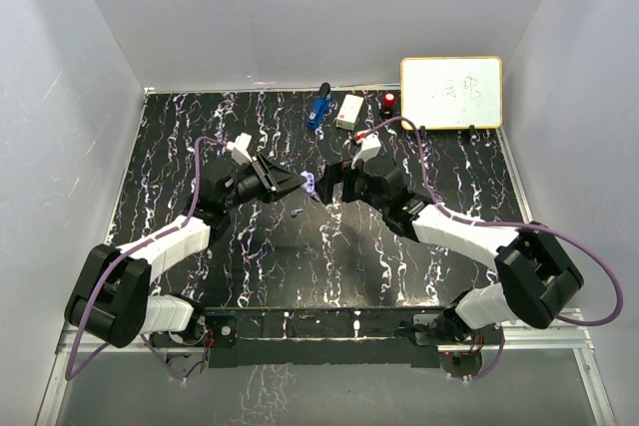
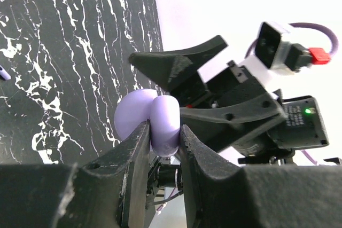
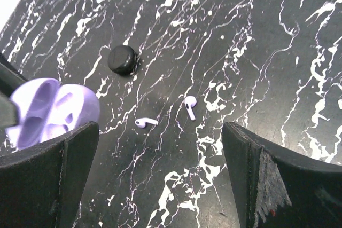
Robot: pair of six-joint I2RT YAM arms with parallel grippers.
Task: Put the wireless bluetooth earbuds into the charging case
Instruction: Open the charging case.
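At the left, the left hand (image 2: 163, 138) is clenched on the open lavender charging case (image 2: 155, 116), holding it above the tabletop (image 3: 267, 52) at mid-frame in the top view. Facing it, the right hand (image 3: 157, 150) hangs released and empty. Two lavender earbuds (image 3: 145, 123) lie below it, near a black puck (image 3: 123, 60). The next step is probably to pick one up: descend straight and pinch one stem. There is open room around them, and the walls are well apart.
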